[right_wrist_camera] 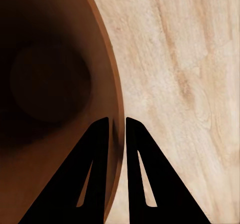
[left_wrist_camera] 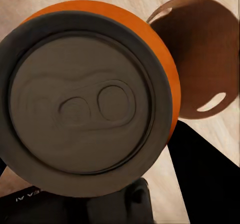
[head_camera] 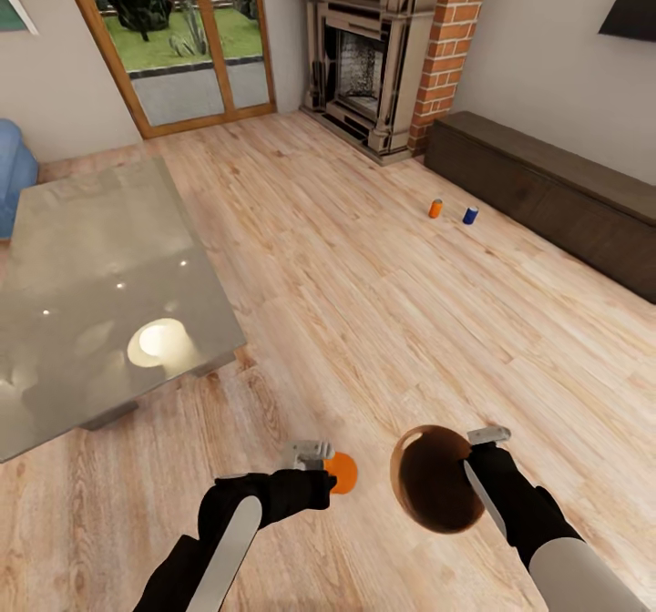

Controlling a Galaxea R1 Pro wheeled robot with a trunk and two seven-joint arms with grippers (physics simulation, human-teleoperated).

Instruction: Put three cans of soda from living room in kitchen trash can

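In the head view the robot stood in the living room on the light wood floor [head_camera: 364, 257], both arms reaching forward low in the picture. The left claw [head_camera: 321, 468] was closed on an orange soda can [head_camera: 343, 473], and the left wrist view showed that can [left_wrist_camera: 90, 99] very near, its grey top with the pull tab facing the camera and its orange side curving behind. Just beside it, toward the robot's right, the trash can [head_camera: 437, 480] hung above the floor with its tan-brown inside turned up to the head camera. The right claw [head_camera: 481, 453] was clamped on the bin's rim; in the right wrist view its two dark fingers [right_wrist_camera: 95, 174] sat close together with the thin wall of the trash can [right_wrist_camera: 65, 84] between them, one finger inside and one outside. Well apart from the arms, on the floor near the long dark-wood cabinet [head_camera: 547, 193], a second orange can [head_camera: 435, 209] and a blue can [head_camera: 470, 216] stood upright side by side. A glass bench [head_camera: 100, 293] lay to the left, and the brick fireplace [head_camera: 392, 56] stood at the far wall.
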